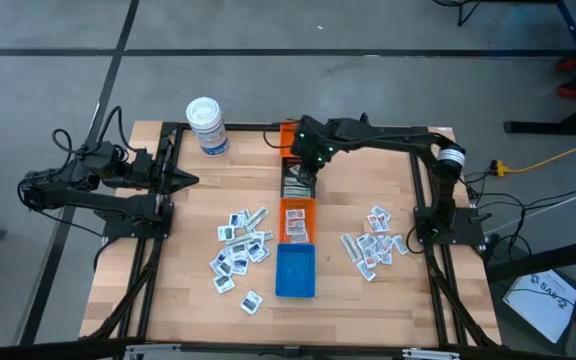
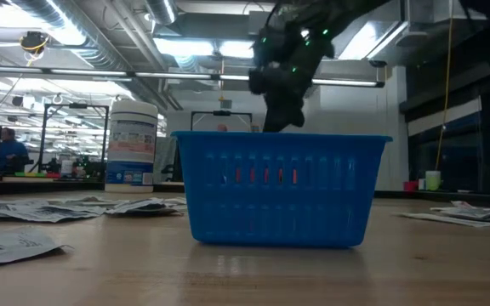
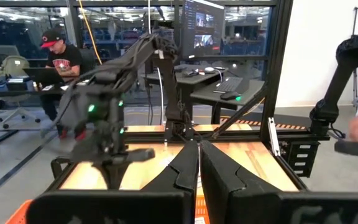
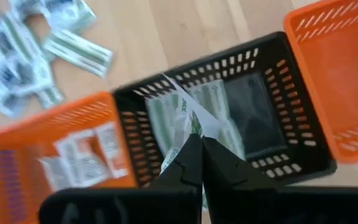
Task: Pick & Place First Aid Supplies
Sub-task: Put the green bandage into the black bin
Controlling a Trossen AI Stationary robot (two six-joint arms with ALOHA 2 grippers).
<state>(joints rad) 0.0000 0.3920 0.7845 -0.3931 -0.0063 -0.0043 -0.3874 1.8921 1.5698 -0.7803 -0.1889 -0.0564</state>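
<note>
Right wrist view first: right gripper (image 4: 201, 149) pinched tight on a thin, crinkly pale strip (image 4: 188, 112), hanging straight over the black bin (image 4: 278, 155), a slotted plastic box w/ strips already in it; drop is directly below.

High view: row of bins runs front-to-back mid-table, loose packets (image 1: 240, 250) either side. Left gripper (image 1: 190, 181) shut, empty, parked well off.

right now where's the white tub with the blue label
In the high view the white tub stands upright near the table's far edge, left of the row of bins.
</note>
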